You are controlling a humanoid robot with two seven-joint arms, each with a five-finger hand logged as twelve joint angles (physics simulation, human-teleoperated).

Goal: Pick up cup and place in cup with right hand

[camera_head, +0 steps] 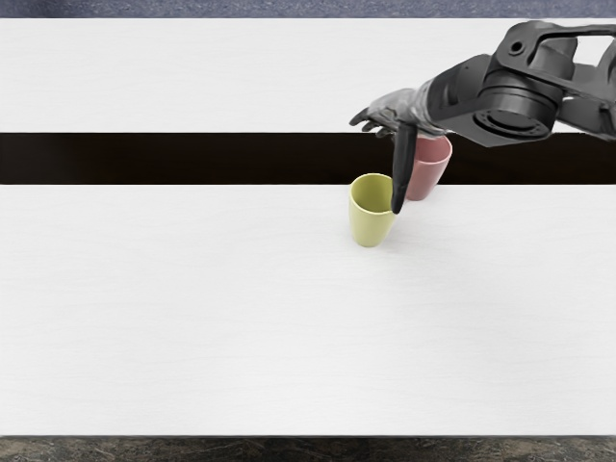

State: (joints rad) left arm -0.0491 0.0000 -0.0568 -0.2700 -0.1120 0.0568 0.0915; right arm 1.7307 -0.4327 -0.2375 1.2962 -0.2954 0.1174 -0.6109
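The yellow cup (pixel 370 223) stands upright on the surface (pixel 192 308); the pink cup (pixel 429 171) is beside it, toward the far right. The right hand (pixel 397 108) is open above and behind the yellow cup, fingers extended, with no visible grasp. Its long digit (pixel 404 164) points down between the cups, presumably to straddle one wall before closure; contact cannot be determined. Neither cup shows a legible label or brand.

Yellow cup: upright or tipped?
Upright: the yellow cup shows its open rim at the top, with its narrower base below on the table.
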